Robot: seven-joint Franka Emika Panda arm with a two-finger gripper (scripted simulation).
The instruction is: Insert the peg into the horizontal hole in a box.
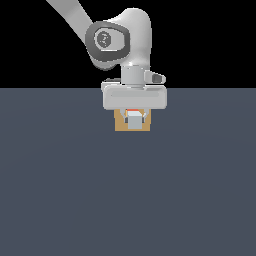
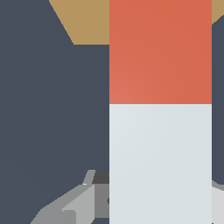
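My gripper (image 1: 134, 119) is shut on the peg (image 1: 134, 121), whose pale grey-white end faces the exterior camera with a strip of orange-red showing above it. In the wrist view the peg (image 2: 160, 131) fills the frame lengthwise, its orange-red half pointing at the tan box (image 2: 89, 19). The box (image 1: 119, 125) stands on the floor directly behind the peg in the exterior view, and only its edges show around the peg and fingers. The hole is hidden behind the peg. Whether the peg's tip has entered the box cannot be told.
The dark blue-grey floor (image 1: 125, 200) spreads around the box. My arm and wrist (image 1: 120, 40) rise above the gripper toward the exterior view's left.
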